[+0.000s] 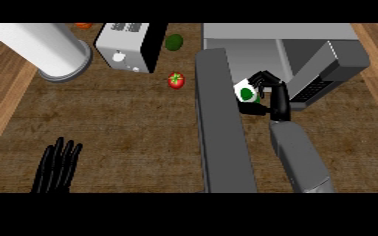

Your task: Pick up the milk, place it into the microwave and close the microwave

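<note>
A: Right hand (267,92)?
B: Over the microwave's (295,42) open front, fingers and thumb curled round the milk (246,93). White carton, green mark on the face I can see. It sits in that grasp just beside the open door (221,130), at the mouth of the cavity; whether it rests on the floor inside, I cannot tell.

A: The door?
B: Swung out toward me, a long grey slab running down the view, left of the right forearm.

A: Left hand (57,166)?
B: Low at the left edge, fingers straight and up, holding nothing. Resting, well apart from the milk.

A: Other items on the counter (118,120)?
B: A toaster (129,46) at the top. A tomato (176,80) between it and the door. A dark green round fruit (174,42) near the microwave's corner. A white cylinder (52,50) at upper left. Something orange (83,25) peeks in at the top edge, too cut off to name.
</note>
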